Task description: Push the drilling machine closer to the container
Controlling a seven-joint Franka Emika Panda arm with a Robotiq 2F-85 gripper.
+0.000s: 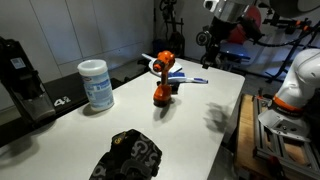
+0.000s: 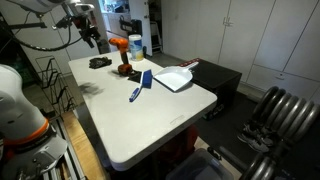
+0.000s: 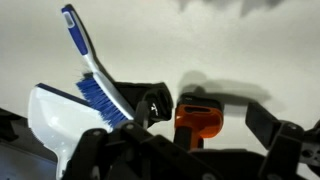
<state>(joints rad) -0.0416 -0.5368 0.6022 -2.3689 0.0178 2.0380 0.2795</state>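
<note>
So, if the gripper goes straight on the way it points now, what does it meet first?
Probably the drilling machine: the wrist view shows its orange body between the jaws. Depth is unclear.

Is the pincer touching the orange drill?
No, in an exterior view the pincer hangs up in the air, clearly apart from the upright drilling machine.

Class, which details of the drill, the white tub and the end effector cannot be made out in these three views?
End effector: open or shut unclear; small and dark in both exterior views.
Drill: wrist view shows only its orange lower part; the end effector's dark body covers the rest.
White tub: label print too small to read; outside the wrist view.
Black lumpy object: too dark to identify in an exterior view.
</note>
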